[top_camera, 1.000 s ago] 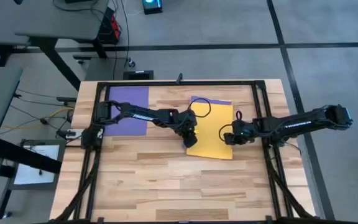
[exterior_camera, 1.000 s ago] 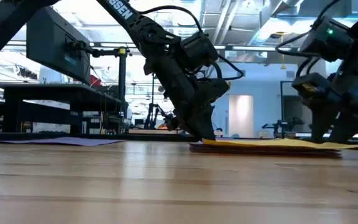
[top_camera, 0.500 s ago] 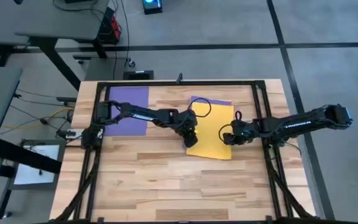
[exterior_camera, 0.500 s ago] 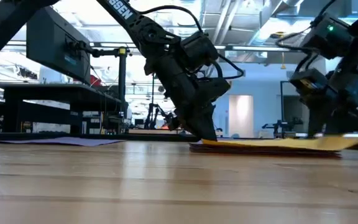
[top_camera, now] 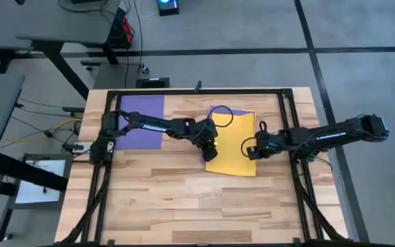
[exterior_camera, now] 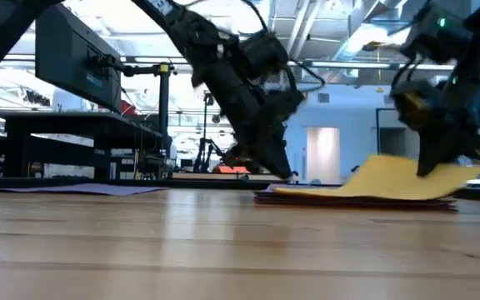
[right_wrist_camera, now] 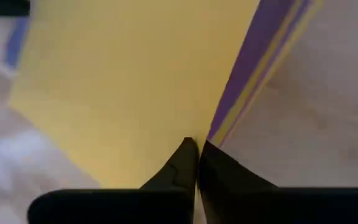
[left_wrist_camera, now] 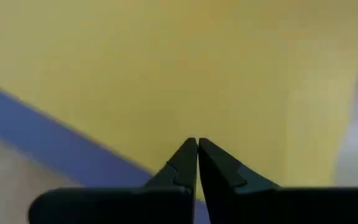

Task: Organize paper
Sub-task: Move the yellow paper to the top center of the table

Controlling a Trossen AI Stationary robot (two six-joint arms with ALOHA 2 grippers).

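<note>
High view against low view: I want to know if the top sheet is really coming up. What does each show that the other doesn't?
Only the high view shows the yellow sheet's full outline. Only the low view shows the yellow sheet's right edge curling up off the stack at the right gripper. Both show the left gripper just above the stack's opposite edge.

one purple sheet [top_camera: 142, 121], one paper stack [top_camera: 232, 143], two arms
</note>
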